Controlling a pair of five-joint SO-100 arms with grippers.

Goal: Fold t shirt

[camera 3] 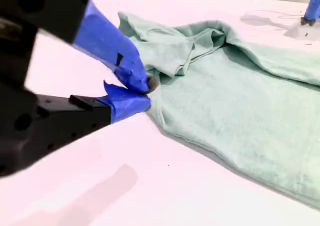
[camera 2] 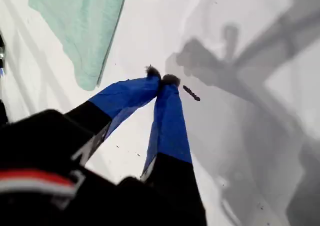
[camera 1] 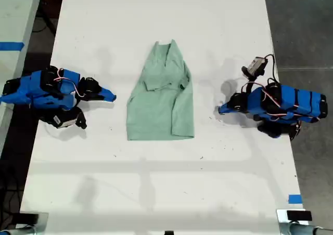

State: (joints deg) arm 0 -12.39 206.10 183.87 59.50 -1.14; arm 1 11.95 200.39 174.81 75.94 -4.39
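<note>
My first gripper [camera 2: 161,78] and my second gripper [camera 3: 148,91] are both clenched, empty, beside the t shirt [camera 1: 162,94]. Open before pinching its edge.

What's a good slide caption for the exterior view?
Two blue arms rest on a white table, claws shut, either side of a partly folded mint-green t shirt.
</note>
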